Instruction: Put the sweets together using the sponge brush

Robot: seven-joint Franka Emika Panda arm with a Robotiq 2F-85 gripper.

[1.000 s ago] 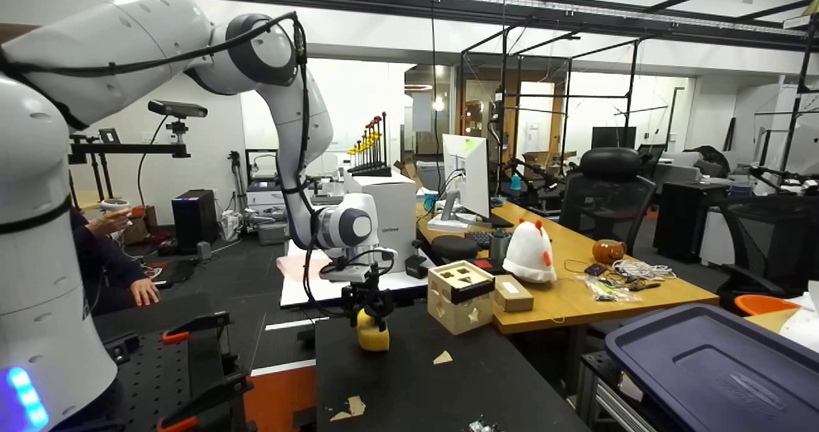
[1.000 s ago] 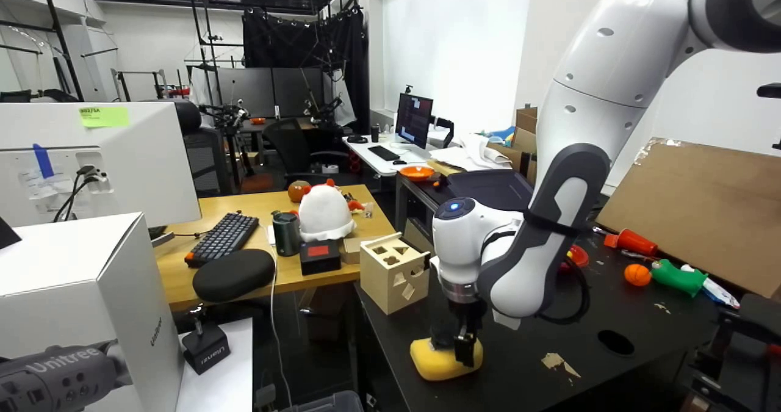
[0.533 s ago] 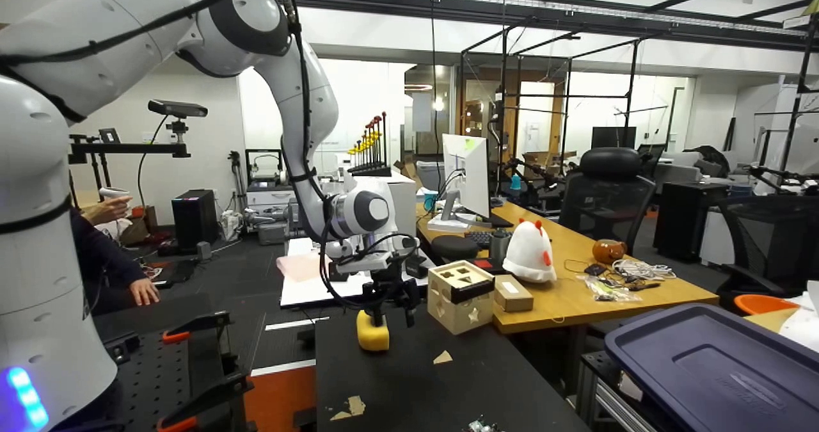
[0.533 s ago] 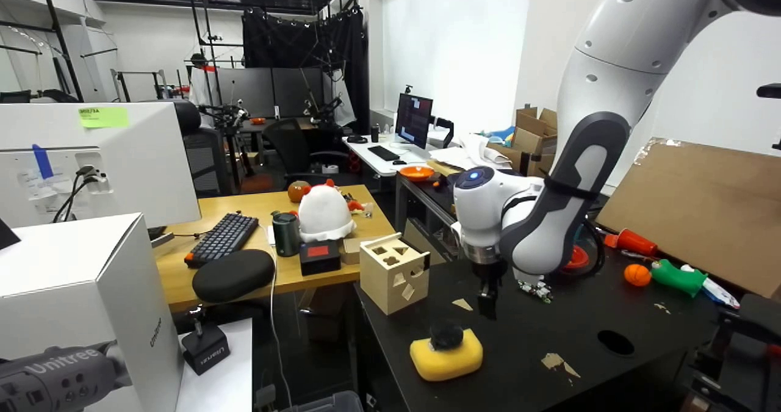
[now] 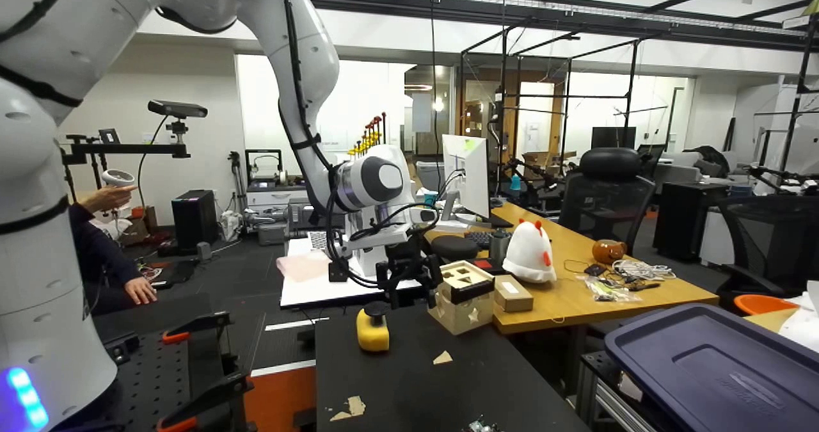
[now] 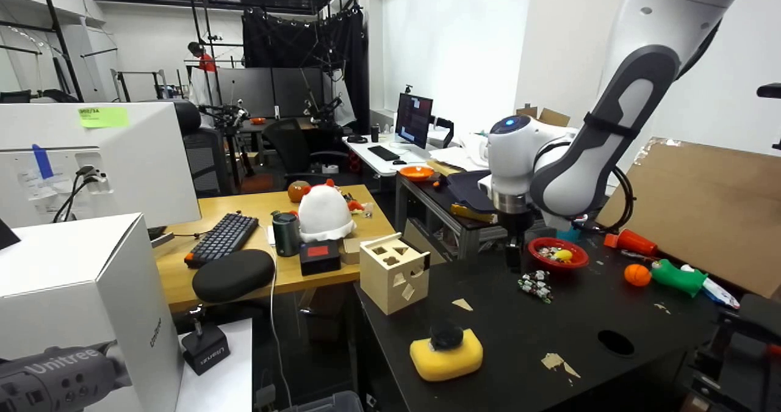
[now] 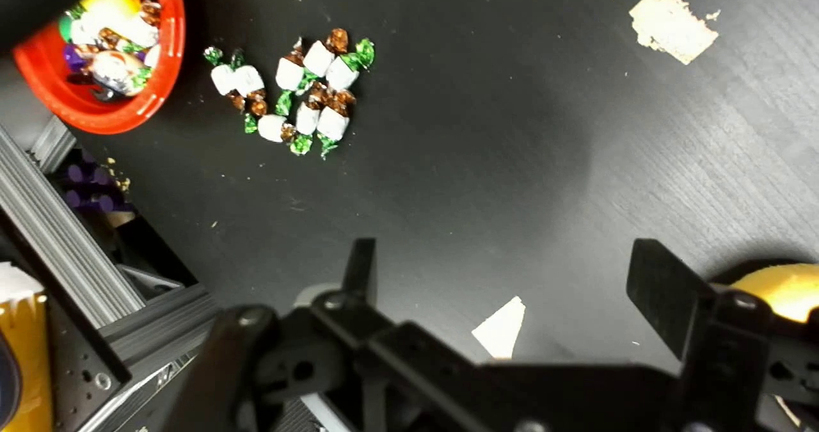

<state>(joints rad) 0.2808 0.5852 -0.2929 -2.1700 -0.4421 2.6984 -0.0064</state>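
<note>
Much open tabletop [image 6: 500,332] between sweets [image 7: 290,73] and sponge brush [image 6: 446,358] near edge [image 6: 390,348].

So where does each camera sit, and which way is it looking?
In an exterior view: beside the robot's base, facing over the black table; much of the arm shows, down to the gripper.
In an exterior view: near the white box, facing across the same table; the arm hangs from upper right, base unseen.
Wrist view: at the arm's end, facing down at the sweets; open fingers show below.
Shared in both exterior views: the sponge brush and wooden box.
</note>
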